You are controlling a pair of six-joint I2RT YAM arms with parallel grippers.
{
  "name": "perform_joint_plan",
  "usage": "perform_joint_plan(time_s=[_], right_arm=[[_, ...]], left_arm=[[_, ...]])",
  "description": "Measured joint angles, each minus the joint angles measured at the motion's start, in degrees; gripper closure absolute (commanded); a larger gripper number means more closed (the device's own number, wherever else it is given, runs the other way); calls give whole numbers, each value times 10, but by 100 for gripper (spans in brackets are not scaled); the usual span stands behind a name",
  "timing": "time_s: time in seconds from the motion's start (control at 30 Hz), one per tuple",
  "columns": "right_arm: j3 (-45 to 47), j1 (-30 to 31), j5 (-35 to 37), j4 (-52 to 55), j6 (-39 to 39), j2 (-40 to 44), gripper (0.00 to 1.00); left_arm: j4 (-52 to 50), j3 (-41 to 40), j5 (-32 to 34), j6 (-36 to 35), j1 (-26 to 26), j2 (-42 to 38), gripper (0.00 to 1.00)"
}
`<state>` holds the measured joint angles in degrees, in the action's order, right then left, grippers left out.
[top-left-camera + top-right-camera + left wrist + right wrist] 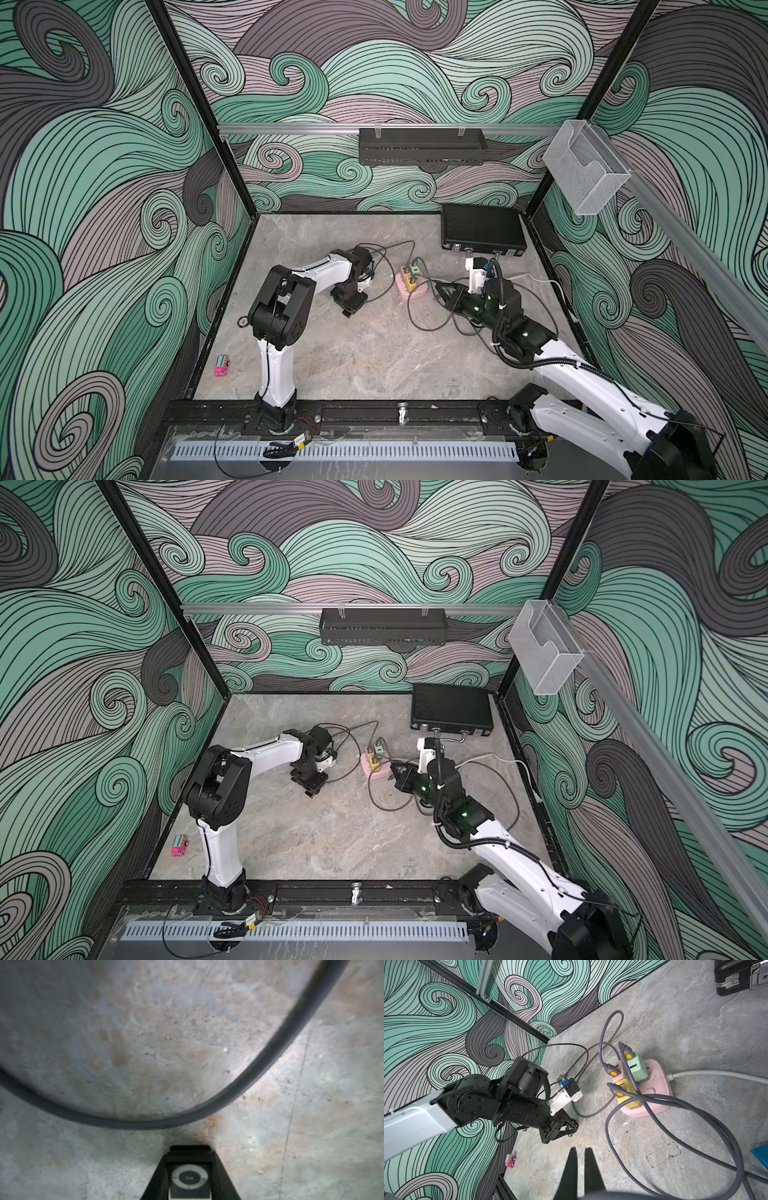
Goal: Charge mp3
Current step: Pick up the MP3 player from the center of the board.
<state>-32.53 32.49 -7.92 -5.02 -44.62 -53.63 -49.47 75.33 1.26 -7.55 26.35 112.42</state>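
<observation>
Front rail (361,413): a black bar at the near edge of the surface (374,357). Both arms stand on it.
Toy car (222,365): small and pink. It sits alone by the left wall, well apart from the other things.
Left fingers (223,1180): black and pointing down at the surface. One is on each side of the mp3 player, and they squeeze its two sides.
Mp3 player (189,1180): dark, with a pale ring of buttons. It sits between the left fingers, low by the surface. I cannot tell if it touches the surface. In both top views the arm hides it.
Gray cable (145,1124): thick, lying in a big curve on the surface near the mp3 player, not touching it.
Right fingers (572,1159): closed almost tip to tip, with nothing in them. They are well above the surface, near the power strip.
Power strip (409,291): pink, lying between the two arms. A white cord (716,1074) runs off from it.
Chargers: a green one (636,1070), a yellow one (627,1101) and a pink one (617,1066) stand on the strip. Each has a gray cable in it.
Black case (482,228): shut, lying flat in the far right corner.
Black basket (422,145): hangs on the back wall rail.
Clear box (582,170): hangs on the right wall rail.
</observation>
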Motion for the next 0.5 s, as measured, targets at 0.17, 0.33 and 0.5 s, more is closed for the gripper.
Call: perform_joint_plan(time_s=[0.17,0.33,0.5], right_arm=[[-11,2,0,17,21,-14,100],[-67,38,4,30,57,-62,100],[-109,80,4,5,88,-88,100]], left_arm=[[7,-9,-16,54,0,-9,89],[38,-85,-108,172,-4,-86,90],[112,-152,-183,338,-4,-291,92]])
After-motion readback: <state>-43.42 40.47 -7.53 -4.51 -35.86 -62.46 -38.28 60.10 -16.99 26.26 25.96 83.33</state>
